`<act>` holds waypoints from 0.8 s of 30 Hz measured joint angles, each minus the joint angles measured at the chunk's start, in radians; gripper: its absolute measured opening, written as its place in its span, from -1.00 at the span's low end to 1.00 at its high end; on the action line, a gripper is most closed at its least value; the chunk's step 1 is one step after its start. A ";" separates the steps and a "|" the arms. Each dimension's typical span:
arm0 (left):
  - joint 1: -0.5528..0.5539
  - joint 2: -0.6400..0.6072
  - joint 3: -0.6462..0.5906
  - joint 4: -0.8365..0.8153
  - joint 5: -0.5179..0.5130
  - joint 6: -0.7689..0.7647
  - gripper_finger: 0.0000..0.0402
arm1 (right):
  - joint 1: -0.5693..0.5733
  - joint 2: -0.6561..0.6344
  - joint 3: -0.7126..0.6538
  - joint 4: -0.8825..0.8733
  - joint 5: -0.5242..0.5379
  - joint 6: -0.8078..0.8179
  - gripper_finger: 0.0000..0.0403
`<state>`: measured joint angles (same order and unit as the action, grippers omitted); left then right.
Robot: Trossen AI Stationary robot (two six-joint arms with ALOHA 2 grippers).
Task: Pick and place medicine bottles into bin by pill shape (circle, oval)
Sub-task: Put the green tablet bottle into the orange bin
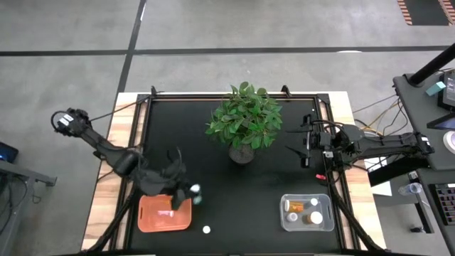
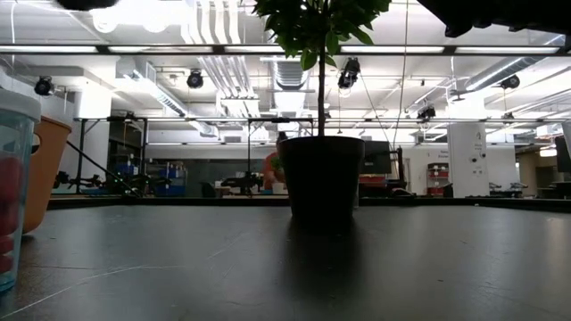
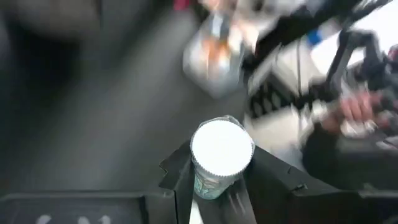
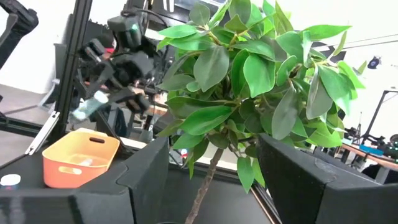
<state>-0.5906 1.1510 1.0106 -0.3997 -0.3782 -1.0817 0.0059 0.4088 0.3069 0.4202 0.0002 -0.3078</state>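
My left gripper (image 1: 189,192) hangs over the right edge of the orange bin (image 1: 165,215) and is shut on a small medicine bottle (image 3: 222,151) with a white cap. A pale bottle lies inside the orange bin. One white-capped bottle (image 1: 207,230) stands on the black table near its front edge. The clear bin (image 1: 307,213) at the front right holds several bottles. My right gripper (image 1: 292,141) is open and empty at the right, level with the potted plant (image 1: 244,122); its fingers point at the plant (image 4: 249,81). My left gripper pinches the bottle's body just below the white cap (image 3: 208,183) between its two fingers, one on each side. The cap faces the wrist camera. The bottle is lifted clear of the table and of the orange bin, and it shows tilted in the right wrist view (image 4: 92,107).
The leafy plant in its dark pot (image 2: 319,174) stands mid-table between the two arms. The black mat ends at wooden strips (image 1: 121,135) on the left and right. A white-capped bottle stands on the mat between the two bins.
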 joint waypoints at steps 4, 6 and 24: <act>-0.064 0.022 0.095 -0.308 0.248 -0.315 -0.48 | 0.000 0.000 0.000 0.005 0.000 -0.008 0.15; -0.095 0.037 0.118 -0.423 0.318 -0.417 -0.48 | 0.000 0.000 0.000 0.006 0.000 -0.019 0.15; -0.120 0.459 0.094 -0.716 0.739 -0.120 -0.48 | 0.000 0.000 0.000 0.035 0.000 -0.071 0.15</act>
<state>-0.7109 1.6101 1.1042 -1.1157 0.3605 -1.2016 0.0059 0.4084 0.3069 0.4553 0.0002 -0.3787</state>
